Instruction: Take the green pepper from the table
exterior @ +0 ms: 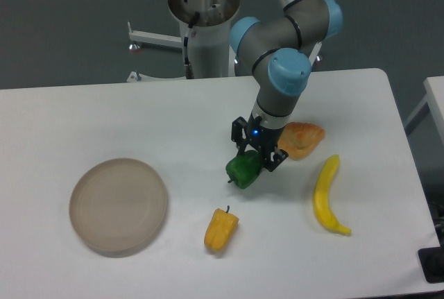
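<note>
Gripping green pepper [243, 170], tool [257, 155]

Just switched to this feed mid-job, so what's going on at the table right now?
The UR5e arm has its gripper closed on the green pepper near the middle of the white table, fingers either side of it. Whether the pepper has left the surface can't be told from this view. The yellow pepper, banana, beige plate and an orange pastry-like item lie untouched around it.

green pepper [243, 171] | glossy dark green, lumpy | stem pointing lower-left | mid-right of white table [104, 118], tilted
</note>
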Tool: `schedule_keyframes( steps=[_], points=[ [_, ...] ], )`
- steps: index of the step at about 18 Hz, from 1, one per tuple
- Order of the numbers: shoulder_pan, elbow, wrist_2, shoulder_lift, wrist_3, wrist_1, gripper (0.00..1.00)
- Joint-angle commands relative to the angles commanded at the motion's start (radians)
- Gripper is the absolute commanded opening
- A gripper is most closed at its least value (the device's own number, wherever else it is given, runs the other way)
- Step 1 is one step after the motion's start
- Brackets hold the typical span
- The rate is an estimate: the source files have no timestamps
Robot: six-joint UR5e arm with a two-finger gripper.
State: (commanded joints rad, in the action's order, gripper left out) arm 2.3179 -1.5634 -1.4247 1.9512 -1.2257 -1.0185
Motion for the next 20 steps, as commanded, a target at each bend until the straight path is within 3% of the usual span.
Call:
schedule_keyframes(
  steps=[6,10,20],
  points=[
    [-0.040,0.106,-0.045,0.005,-0.003,-0.011,0.36],
    [-0.041,0.140,-0.077,0.009,-0.017,-0.011,0.36],
    [-0.054,0.166,-0.125,0.034,-0.020,-0.011,0.37]
  ],
)
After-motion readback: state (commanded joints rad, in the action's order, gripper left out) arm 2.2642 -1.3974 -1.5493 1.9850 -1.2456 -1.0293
